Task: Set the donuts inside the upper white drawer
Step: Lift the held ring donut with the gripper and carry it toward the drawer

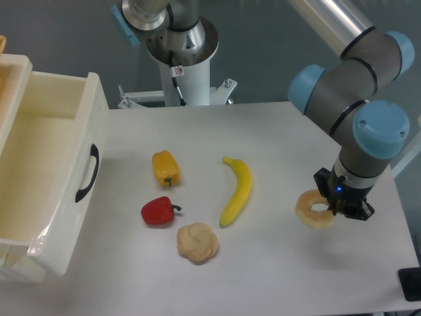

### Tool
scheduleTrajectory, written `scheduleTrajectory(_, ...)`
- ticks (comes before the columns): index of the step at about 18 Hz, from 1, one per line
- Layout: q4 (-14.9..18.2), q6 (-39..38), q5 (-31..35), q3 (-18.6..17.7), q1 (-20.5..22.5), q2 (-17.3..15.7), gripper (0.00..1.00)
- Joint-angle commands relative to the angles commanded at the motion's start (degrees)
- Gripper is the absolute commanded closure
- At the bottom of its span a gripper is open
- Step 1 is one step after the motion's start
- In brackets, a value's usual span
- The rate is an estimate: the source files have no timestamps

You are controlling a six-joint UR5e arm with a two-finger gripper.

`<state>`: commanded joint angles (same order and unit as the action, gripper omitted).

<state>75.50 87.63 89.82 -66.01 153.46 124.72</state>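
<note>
Donut [314,209] right of banana [237,191], far from drawer [62,197], tilted at gripper [334,205]. Fingers closed on ring. Probably light, soft, slick glaze: best pinched gently across 1 side of ring.

White bench [276,276], yellow pepper [165,168] near its middle, red pepper [158,211] just below it, banana [237,191] lying lengthwise to their right, pale round bun [197,242] near the banana's lower tip, all apart
</note>
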Motion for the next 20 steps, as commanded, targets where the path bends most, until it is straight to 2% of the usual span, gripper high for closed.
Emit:
scheduleTrajectory(4, 0.0, 1.58, 0.0, 0.26, -0.44, -0.17, 1.0)
scheduleTrajectory(9, 0.17, -0.95, 0.09, 1.23, -3.77, -1.93, 1.0)
scheduleTrajectory(11, 0.96, -4.03, -0.78, 0.62, -5.44, -3.86, 1.0)
scheduleTrajectory(14, 1.58, -6.93, -3.24, -2.45, -7.29, -7.9, 1.0)
scheduleTrajectory(20, 3.25, -17.47, -10.1, -3.77, -12.03, -13.7, 1.0)
